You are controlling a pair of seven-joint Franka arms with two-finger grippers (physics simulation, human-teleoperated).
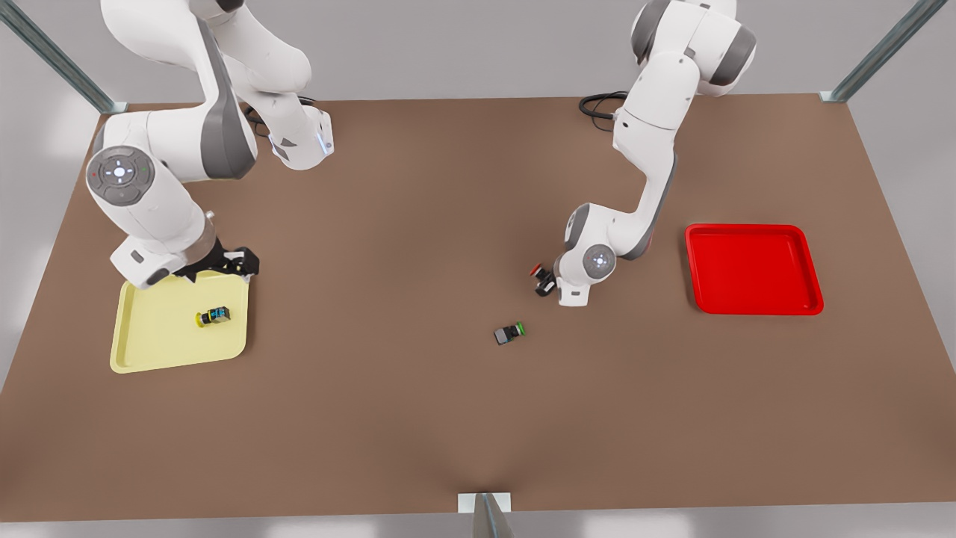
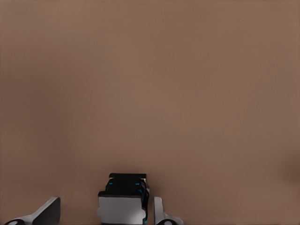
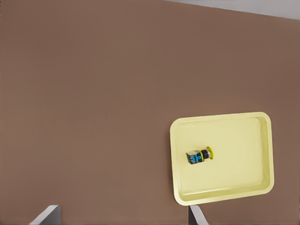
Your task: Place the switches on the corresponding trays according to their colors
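The red-capped switch (image 1: 538,273) lies on the brown table at mid-right of the front view. My left gripper (image 1: 545,284) is down at it, open, with its fingers on either side of the dark body (image 2: 122,190). One finger (image 2: 160,212) is close beside the body, the other stands well off it. The bright red tray (image 1: 753,269) lies further toward the front view's right. The yellow-capped switch (image 1: 213,316) (image 3: 199,156) lies on its side inside the pale yellow tray (image 1: 160,344) (image 3: 234,136). My right gripper (image 1: 235,263) (image 3: 122,213) hangs open above that tray's far edge, holding nothing.
A green-capped switch (image 1: 509,332) lies on the table a little in front of the left gripper. Black cables (image 1: 601,104) coil at the back edge. Metal frame posts stand at the table's corners and at the front edge (image 1: 485,512).
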